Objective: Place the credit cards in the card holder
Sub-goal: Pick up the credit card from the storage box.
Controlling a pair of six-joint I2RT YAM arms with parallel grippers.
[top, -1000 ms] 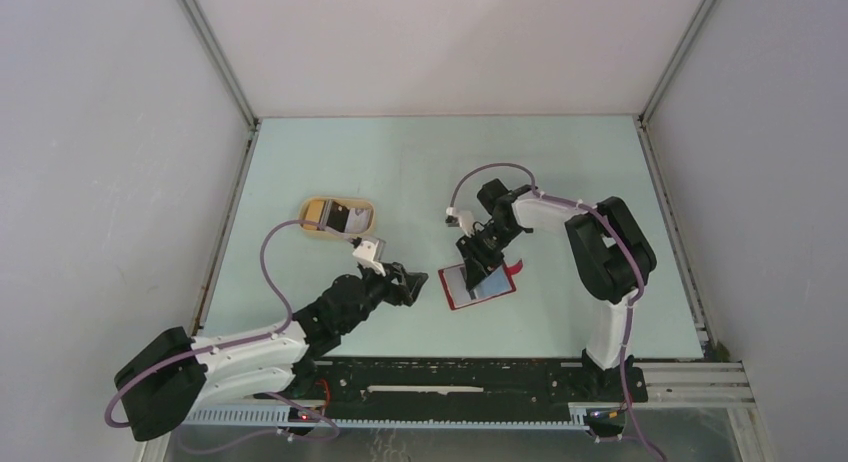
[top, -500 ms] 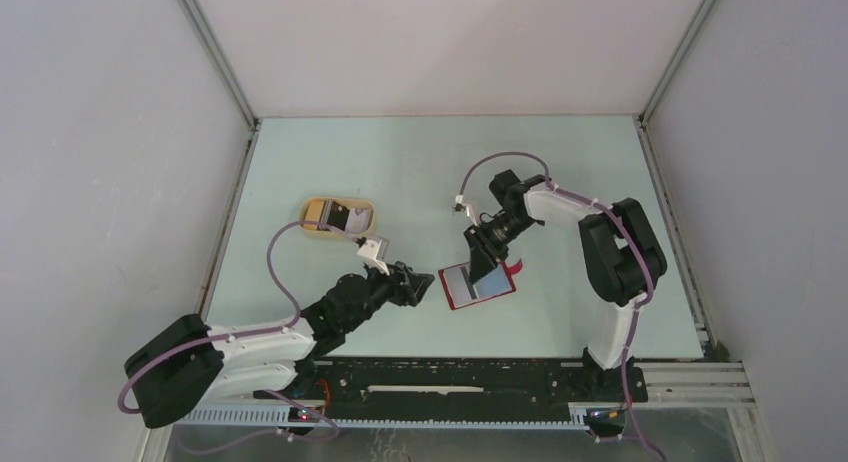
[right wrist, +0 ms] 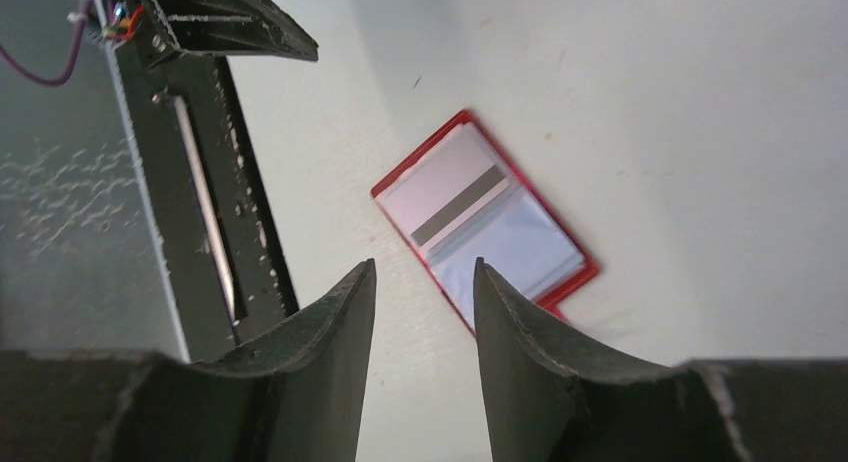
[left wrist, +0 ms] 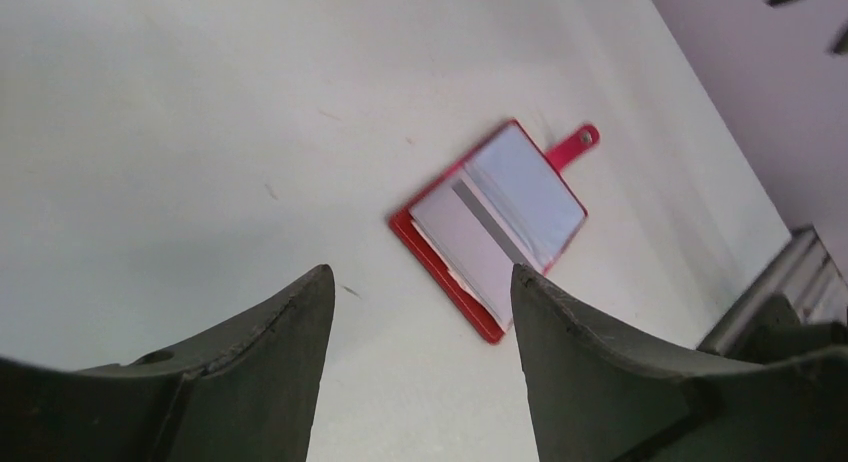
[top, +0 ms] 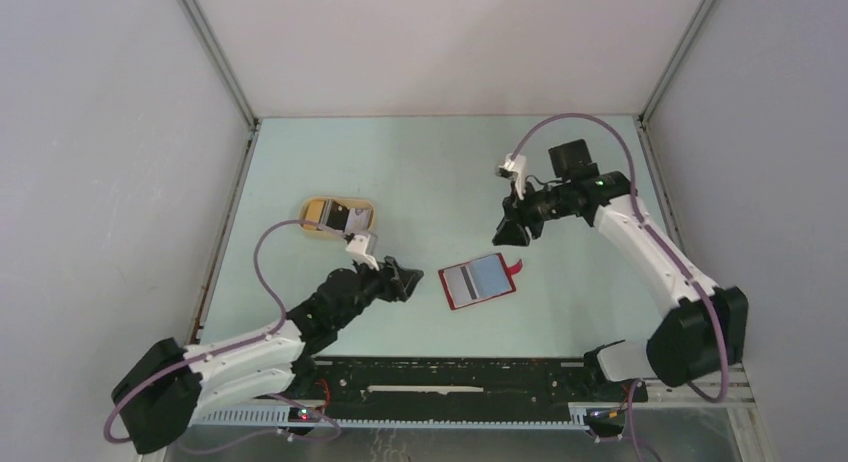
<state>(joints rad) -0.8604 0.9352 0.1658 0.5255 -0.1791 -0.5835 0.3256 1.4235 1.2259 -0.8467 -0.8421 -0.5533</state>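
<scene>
The red card holder (top: 478,280) lies open and flat on the table, with its tab pointing right. A whitish card with a grey stripe (top: 461,282) sits in its left half, and the right half is pale blue. The other credit cards lie in the tan tray: a golden-brown one (top: 318,211), a dark one (top: 337,218) and a whitish one (top: 359,220). My left gripper (top: 405,279) is low, just left of the holder (left wrist: 490,227), open and empty (left wrist: 420,270). My right gripper (top: 510,232) hangs above and behind the holder (right wrist: 485,222), open and empty (right wrist: 424,264).
The tan oval tray (top: 312,231) sits at the left, behind my left arm. A black mounting rail (top: 450,377) runs along the near table edge. White enclosure walls with metal posts close off the left, back and right.
My right arm has lifted off the card holder and swung up and to the back right, its jaws opening a little. The striped card stays in the holder. My left gripper has barely moved.
</scene>
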